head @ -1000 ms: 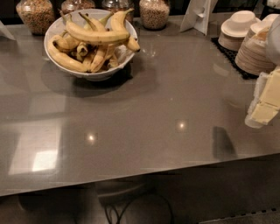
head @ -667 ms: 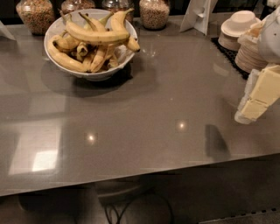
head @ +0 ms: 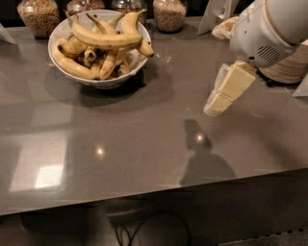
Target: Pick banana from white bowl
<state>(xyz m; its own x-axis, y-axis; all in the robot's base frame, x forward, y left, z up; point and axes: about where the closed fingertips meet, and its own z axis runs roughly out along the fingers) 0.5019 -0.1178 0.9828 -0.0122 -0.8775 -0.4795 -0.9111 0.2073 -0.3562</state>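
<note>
Gripper (head: 214, 105): poised above grey table (head: 144, 149), tip angled down-left, opening not discernible. Banana (head: 106, 39): well apart, up and left of gripper, lying across top of heap in white bowl (head: 103, 81). 4 jars (head: 169, 14) behind bowl, beyond gripper.

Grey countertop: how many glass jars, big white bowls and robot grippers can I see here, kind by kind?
Grain-filled glass jars, back edge: 4
Wide glossy white bowl: 1
Cream two-finger robot gripper, hovering right of the bowl: 1
Total: 6
</note>
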